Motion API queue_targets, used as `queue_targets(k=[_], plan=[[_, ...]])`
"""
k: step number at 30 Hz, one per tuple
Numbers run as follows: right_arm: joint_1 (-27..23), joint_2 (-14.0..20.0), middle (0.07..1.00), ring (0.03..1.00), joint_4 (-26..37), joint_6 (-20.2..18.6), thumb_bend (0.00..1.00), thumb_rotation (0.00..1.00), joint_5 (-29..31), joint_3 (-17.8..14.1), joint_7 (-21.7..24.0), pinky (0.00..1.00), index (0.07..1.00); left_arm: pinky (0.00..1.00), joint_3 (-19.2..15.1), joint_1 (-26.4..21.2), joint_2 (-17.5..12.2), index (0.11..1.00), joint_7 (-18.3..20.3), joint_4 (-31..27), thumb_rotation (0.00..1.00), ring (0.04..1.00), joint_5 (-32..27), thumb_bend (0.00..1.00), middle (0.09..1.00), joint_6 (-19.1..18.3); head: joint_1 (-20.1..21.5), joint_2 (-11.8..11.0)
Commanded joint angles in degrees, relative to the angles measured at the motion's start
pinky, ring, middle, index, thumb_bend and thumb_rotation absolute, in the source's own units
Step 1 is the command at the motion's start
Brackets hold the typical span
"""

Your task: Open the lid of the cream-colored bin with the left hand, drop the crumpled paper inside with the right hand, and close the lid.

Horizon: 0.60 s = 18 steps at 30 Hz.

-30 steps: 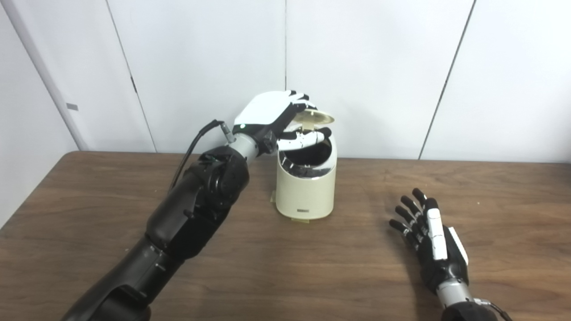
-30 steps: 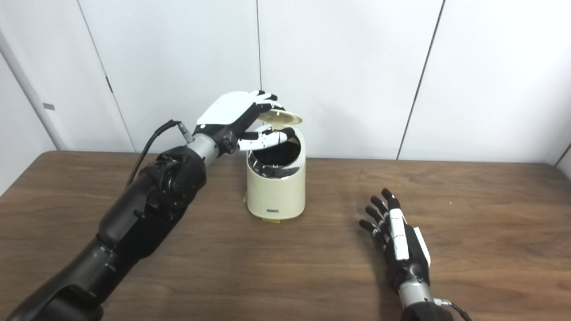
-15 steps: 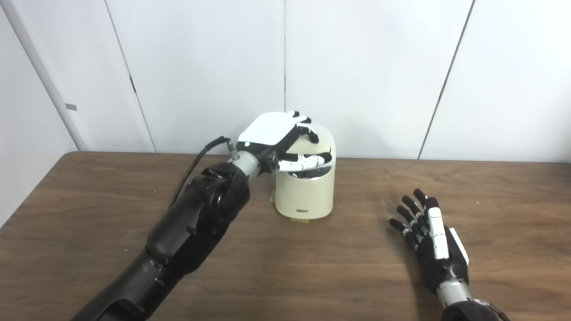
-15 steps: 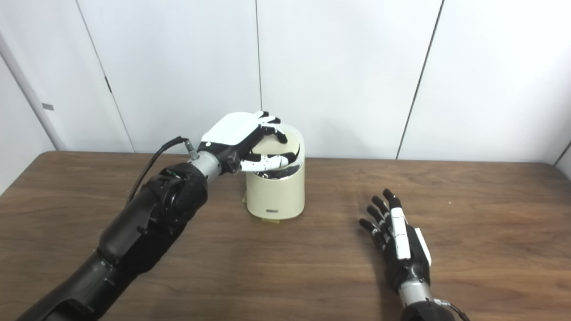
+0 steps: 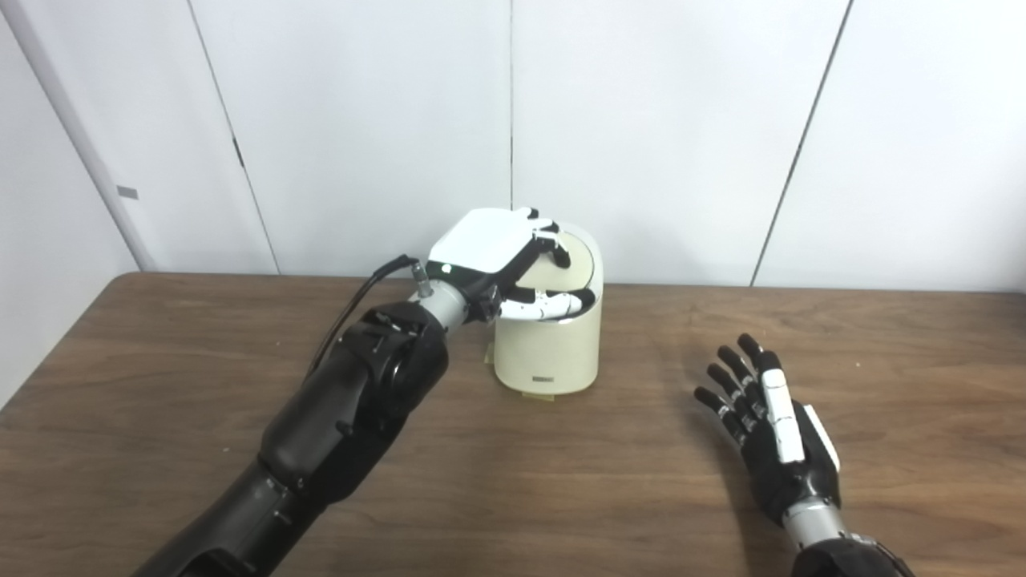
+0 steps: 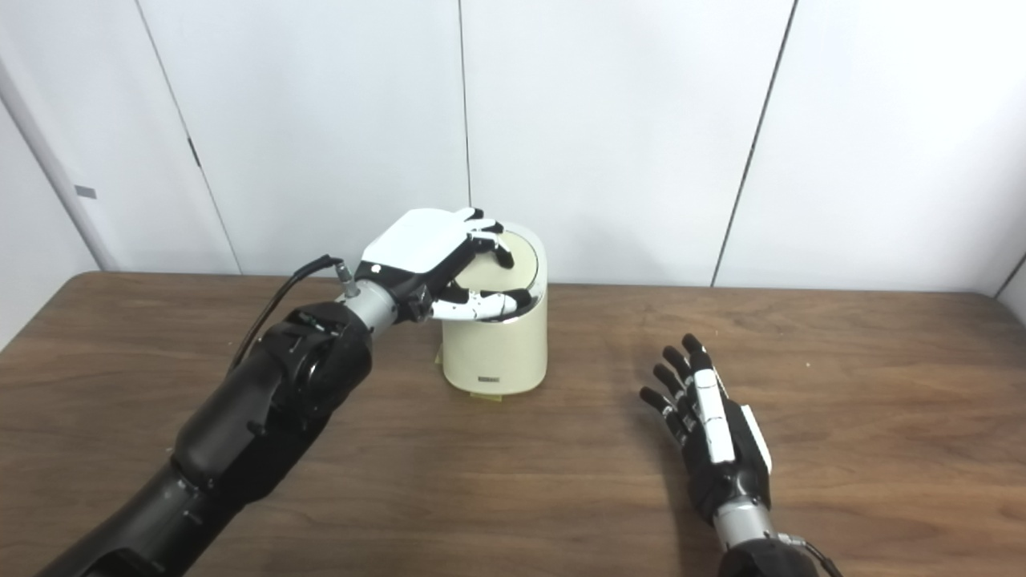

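The cream-colored bin (image 5: pixel 547 353) stands at the back middle of the table. Its round lid (image 5: pixel 575 268) lies down flat on the rim. My left hand (image 5: pixel 490 247) sits over the lid's left side, fingers curled on top and thumb (image 5: pixel 553 304) along the front edge, so the lid is pinched between them. My right hand (image 5: pixel 771 433) rests low over the table to the right of the bin, open, fingers spread, nothing in it. No crumpled paper shows anywhere; the inside of the bin is hidden.
The brown wooden table (image 5: pixel 561 481) runs to a white panelled wall (image 5: pixel 665 120) close behind the bin. A black cable (image 5: pixel 353 296) loops from my left wrist. A small tab of tape (image 5: pixel 487 357) sticks out at the bin's base.
My left hand has come down with the lid, from raised and tilted open to flat on the bin. The right hand stayed almost where it was.
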State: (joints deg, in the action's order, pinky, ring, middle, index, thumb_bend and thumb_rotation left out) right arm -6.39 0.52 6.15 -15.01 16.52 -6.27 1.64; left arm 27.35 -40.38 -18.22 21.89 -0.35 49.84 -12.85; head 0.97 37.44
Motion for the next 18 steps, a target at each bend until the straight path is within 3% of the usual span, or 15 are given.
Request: queue_targets(k=[1, 5, 13, 18], plan=[[-1.2, 0.4, 0.939, 0.933, 2.5, 0.8, 0.59, 0.78, 0.1, 0.0, 0.5, 0.82, 0.969, 0.87, -0.7, -0.6, -1.2, 0.759, 0.4, -1.8, 0.82, 0.981, 1.2, 0.59, 0.918, 0.5, 0.0, 0.2], [-1.1, 0.6, 0.939, 0.935, 2.8, 0.9, 0.59, 0.78, -0.4, 0.3, 0.6, 0.80, 0.977, 0.88, -0.7, -0.1, -1.4, 0.754, 0.6, -2.2, 0.82, 0.983, 2.6, 0.59, 0.921, 1.3, 0.0, 0.4], [-0.8, 0.4, 0.930, 0.919, 3.8, 0.5, 0.62, 0.77, -1.3, 1.2, 0.3, 0.77, 0.971, 0.93, 1.9, -0.4, -2.8, 0.735, -1.6, 2.7, 0.85, 0.975, 9.0, 0.58, 0.926, 6.2, 0.6, 1.1], [-1.0, -0.1, 0.930, 0.922, 4.2, 0.3, 0.61, 0.75, -0.2, 1.1, 0.5, 0.81, 0.971, 0.94, 2.9, -0.5, -2.6, 0.721, -1.3, 5.4, 0.92, 0.988, 11.9, 0.60, 0.934, 7.2, 1.1, 1.1]])
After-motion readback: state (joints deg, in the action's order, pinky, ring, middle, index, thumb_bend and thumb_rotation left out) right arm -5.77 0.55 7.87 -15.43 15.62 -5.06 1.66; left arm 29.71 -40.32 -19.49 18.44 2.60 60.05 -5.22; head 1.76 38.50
